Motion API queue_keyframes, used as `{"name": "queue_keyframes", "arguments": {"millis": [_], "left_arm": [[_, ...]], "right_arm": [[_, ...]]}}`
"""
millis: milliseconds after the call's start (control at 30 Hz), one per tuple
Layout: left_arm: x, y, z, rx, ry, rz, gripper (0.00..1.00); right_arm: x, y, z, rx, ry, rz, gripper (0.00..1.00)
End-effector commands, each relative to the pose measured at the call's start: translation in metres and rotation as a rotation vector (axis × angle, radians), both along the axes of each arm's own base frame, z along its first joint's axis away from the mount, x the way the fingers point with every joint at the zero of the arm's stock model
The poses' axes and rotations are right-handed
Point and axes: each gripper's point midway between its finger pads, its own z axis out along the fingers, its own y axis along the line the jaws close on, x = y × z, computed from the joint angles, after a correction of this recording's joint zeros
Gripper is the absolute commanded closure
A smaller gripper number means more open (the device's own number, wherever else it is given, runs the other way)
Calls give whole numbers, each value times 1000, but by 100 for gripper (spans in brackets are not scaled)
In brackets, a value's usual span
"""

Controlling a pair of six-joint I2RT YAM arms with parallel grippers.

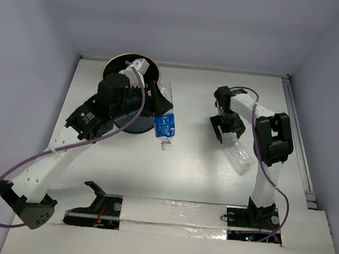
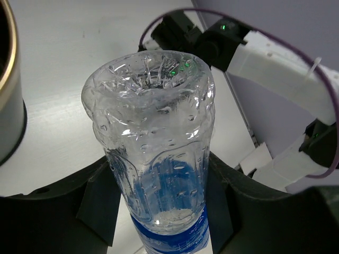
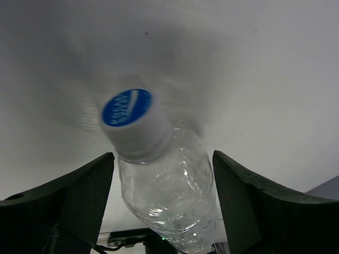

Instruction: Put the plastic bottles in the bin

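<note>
My left gripper is shut on a clear plastic bottle with a blue label. It holds the bottle cap down above the table, just right of the black bin, which my left arm partly hides. In the left wrist view the bottle stands base up between both fingers, and the bin's gold rim is at the left edge. My right gripper is open around a second clear bottle lying on the table. In the right wrist view that bottle has a white, blue-topped cap and gaps to both fingers.
The white table ends at walls at the back and on both sides. The black base of my left arm is near the front rail. My right arm shows in the left wrist view beyond the held bottle.
</note>
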Motion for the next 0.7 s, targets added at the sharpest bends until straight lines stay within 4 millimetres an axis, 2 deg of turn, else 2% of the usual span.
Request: {"name": "queue_keyframes", "arguments": {"millis": [0, 33, 67, 100, 133, 167, 233, 267, 333, 367, 400, 467, 500, 533, 567, 600, 633, 667], "left_arm": [[15, 12, 53, -52, -125, 61, 76], [18, 15, 59, -54, -137, 76, 76], [27, 20, 73, -58, -167, 107, 76], [33, 23, 80, -57, -180, 126, 76], [42, 23, 93, -60, -201, 144, 76], [51, 28, 95, -54, -203, 171, 76], [68, 36, 103, -42, -222, 228, 76], [85, 45, 108, -37, -227, 276, 76], [102, 59, 113, -33, -231, 349, 76], [114, 63, 117, -33, -241, 381, 76], [127, 84, 117, -18, -248, 468, 76], [148, 99, 109, -6, -230, 545, 76], [156, 109, 105, 10, -226, 595, 75], [166, 129, 101, 39, -227, 693, 75], [176, 133, 93, 57, -224, 729, 75], [182, 151, 91, 81, -231, 810, 75], [189, 162, 86, 102, -226, 854, 75], [193, 166, 88, 109, -240, 881, 75]], "right_arm": [[7, 22, 3, 116, -4, -42, 22], [7, 27, 4, 146, -13, -49, 30], [9, 38, 8, 212, -43, -62, 33], [9, 42, 4, 234, -46, -72, 33], [12, 49, 17, 281, -92, -73, 34], [11, 52, 18, 306, -109, -83, 36], [21, 60, 31, 360, -183, -113, 39], [27, 66, 48, 407, -251, -114, 39], [30, 76, 69, 483, -314, -114, 41], [35, 85, 98, 561, -395, -90, 41], [34, 89, 112, 600, -430, -88, 41], [28, 104, 144, 697, -483, -34, 41], [28, 108, 177, 761, -572, -23, 41], [22, 117, 194, 810, -602, 9, 41], [17, 124, 212, 872, -621, 38, 40], [11, 131, 242, 937, -691, 57, 40], [8, 134, 256, 977, -720, 68, 40], [0, 146, 271, 1044, -723, 109, 40]]}}
